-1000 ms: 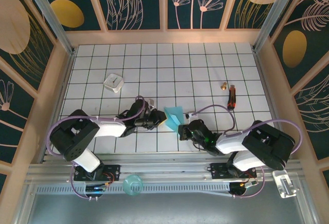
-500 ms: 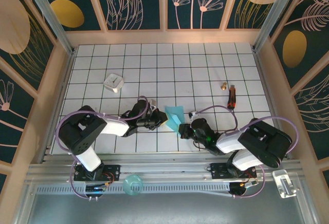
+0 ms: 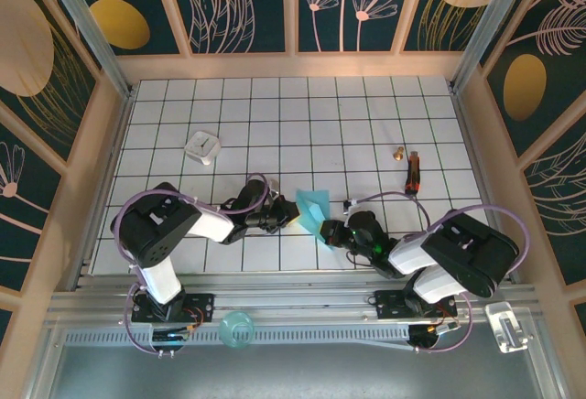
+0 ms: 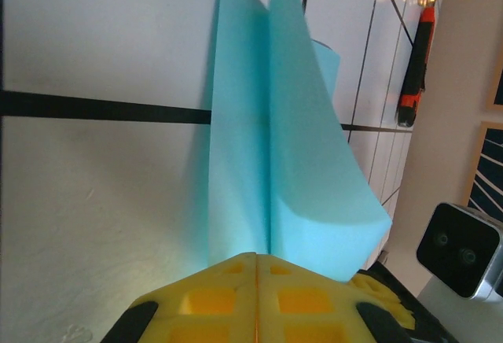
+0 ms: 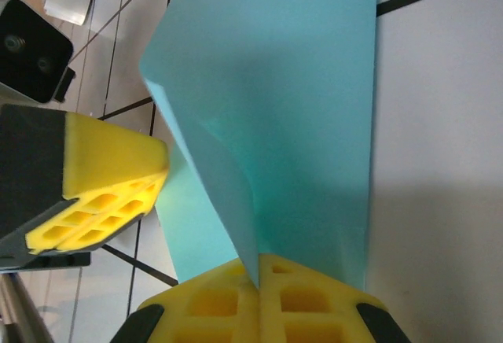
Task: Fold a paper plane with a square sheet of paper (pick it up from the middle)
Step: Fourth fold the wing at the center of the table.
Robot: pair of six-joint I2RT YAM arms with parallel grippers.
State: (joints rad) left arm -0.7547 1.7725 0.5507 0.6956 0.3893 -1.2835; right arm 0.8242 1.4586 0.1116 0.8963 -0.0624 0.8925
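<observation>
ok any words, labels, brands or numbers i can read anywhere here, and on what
No readable text anywhere.
light-blue paper: plain, no print.
small white block: a dark mark on top, too small to read.
screwdriver: no legible label on its handle.
wall panels: plant patterns, no lettering.

A small white block [image 3: 202, 147] lay on the left part of the white grid table [image 3: 311, 115]. Further right, a little golden piece [image 3: 399, 153] stood near an orange-and-black tool [image 3: 413, 172], not touching it. A teal round object [image 3: 236, 328] sat on the front rail.
</observation>
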